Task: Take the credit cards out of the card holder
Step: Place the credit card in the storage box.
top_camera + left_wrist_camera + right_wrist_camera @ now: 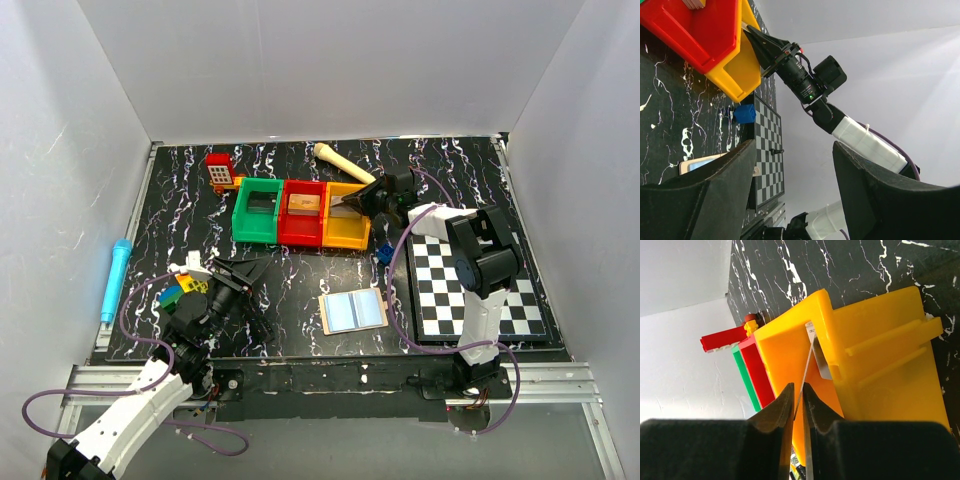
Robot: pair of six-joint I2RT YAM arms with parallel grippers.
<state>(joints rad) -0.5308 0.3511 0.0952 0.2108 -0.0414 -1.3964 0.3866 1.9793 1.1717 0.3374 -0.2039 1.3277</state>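
The card holder (352,311) lies open on the black table near the front, pale blue lining up; a corner of it (700,163) shows in the left wrist view. My right gripper (350,203) reaches into the yellow bin (347,232). In the right wrist view its jaws (799,400) stand a narrow gap apart, with a thin grey credit card (821,365) edge-on between them and its far end inside the yellow bin (880,365). My left gripper (245,272) hovers open and empty left of the holder, its fingers (715,200) wide apart.
A red bin (302,228) holding a stack of tan cards and a green bin (258,222) adjoin the yellow one. The chequered board (470,290) lies at right, a small blue block (383,254) beside it. A blue toy microphone, coloured bricks (180,290) and a cream bone-shaped thing (343,160) lie around.
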